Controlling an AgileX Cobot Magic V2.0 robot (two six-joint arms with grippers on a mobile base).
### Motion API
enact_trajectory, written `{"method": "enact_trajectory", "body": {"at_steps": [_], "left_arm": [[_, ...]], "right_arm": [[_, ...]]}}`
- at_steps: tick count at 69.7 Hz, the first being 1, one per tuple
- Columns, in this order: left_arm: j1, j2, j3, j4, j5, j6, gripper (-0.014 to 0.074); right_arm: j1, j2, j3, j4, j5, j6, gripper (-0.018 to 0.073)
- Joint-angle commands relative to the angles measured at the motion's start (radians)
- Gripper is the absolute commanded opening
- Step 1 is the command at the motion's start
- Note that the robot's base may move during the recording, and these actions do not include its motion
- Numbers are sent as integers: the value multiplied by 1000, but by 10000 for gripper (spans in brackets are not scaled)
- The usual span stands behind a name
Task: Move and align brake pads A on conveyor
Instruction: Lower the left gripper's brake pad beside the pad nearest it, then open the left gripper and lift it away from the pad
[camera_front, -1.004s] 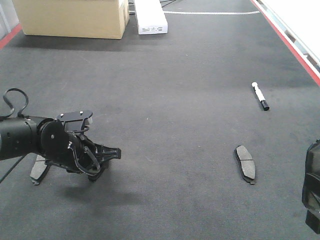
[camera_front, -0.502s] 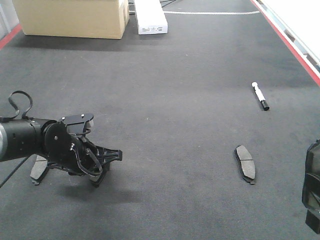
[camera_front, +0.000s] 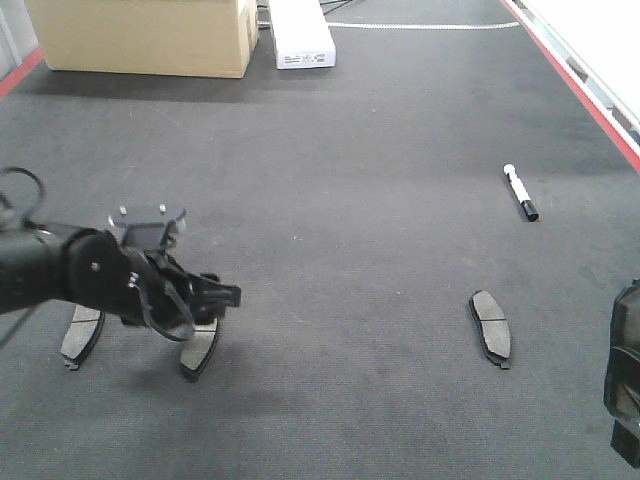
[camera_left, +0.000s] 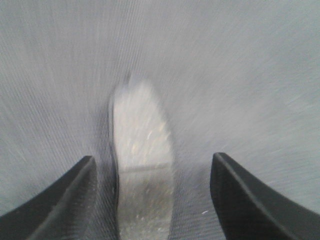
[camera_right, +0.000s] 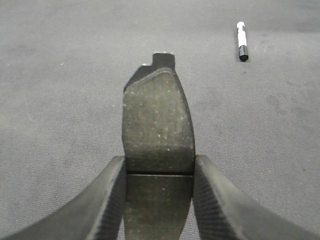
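The dark felt-like conveyor (camera_front: 380, 200) lies broad and bare between its red edge strips (camera_front: 590, 95), carrying grey-brown grooved brake pads — two at lower left (camera_front: 82, 333) (camera_front: 200, 348) beneath the left gripper (camera_left: 152, 200), its jaws spread wide, one (camera_front: 491, 327) toward the right — while the right gripper (camera_right: 159, 200) clamps another pad (camera_right: 158, 120).
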Motion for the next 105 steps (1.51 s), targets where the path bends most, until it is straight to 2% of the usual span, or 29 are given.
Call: {"method": "enact_trajectory", "body": {"at_steps": [1,9,21,29,41,64,74,89,105], "left_arm": [[-3,-102,-27,60,-32,5,480],[-3,-193,-27,139,2,4,480],[-3,-347,-27,203,37,7,480],[-3,-453,-13,219,54,6,480],[-3,-645,101,250,-16,10,480],[-3,-1062,367,254,-124,13,480],[-3,-1227,480,296,-169,13,480],[-3,-1379,608,299,-228,13,480],[-3,-1397,635,300,-284,13,480]], "right_arm": [[-8,1,-33,-9,-92,-8,-1],[-8,1,-33,-9,-92,-8,-1],[-8,1,-33,-9,-92,-8,-1],[-8,1,-33,-9,-92,-8,-1],[-8,1,-33,-9,-92,-8,-1],[-8,1,-33,-9,-92,-8,-1],[-8,1,-33,-9,-92,-8,-1],[-8,1,-33,-9,-92,-8,-1],[-8,1,-33,-9,-92,-8,-1]]}}
